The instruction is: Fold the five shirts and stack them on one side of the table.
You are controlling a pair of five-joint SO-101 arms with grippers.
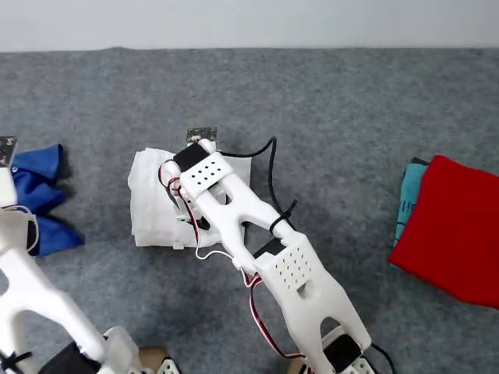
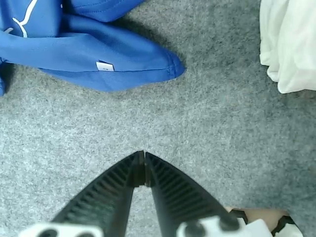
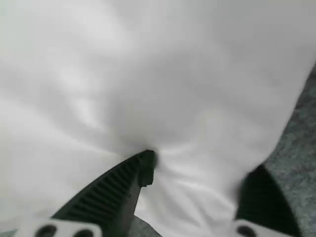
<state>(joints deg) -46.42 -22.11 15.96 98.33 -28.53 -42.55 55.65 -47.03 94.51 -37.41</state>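
1. Judging by how the cloth lies, the task is taken to be less than half done: a red shirt (image 1: 456,226) is laid over a teal shirt (image 1: 409,195) at one side edge of the counter (image 1: 351,117), and this pair is read as the start of the stack
2. A white shirt (image 1: 148,202) is seen left of centre on the counter, gathered into a rough block with loose edges, and it is judged to be the piece in hand, its fold not yet finished
3. The right tool (image 3: 197,182) is pressed down into the white shirt with its jaws held apart; cloth is bunched between them, but nothing is seen to be pinched
4. A blue shirt (image 1: 43,195) is found crumpled and unfolded at the edge opposite the stack, and the left tool (image 2: 144,163) is held over bare counter just beside it, its jaws brought together on nothing
5. Four shirts can be counted, and whether a fifth is hidden under another cannot be told
6. The middle of the white shirt is covered by the right arm (image 1: 257,226), and a black cable (image 1: 271,167) is looped beside the shirt's edge, where it could be caught in a fold
7. A wide stretch of bare counter is left between the white shirt and the stack, so a carry across is judged to be needed, and the blue shirt lies farther off again
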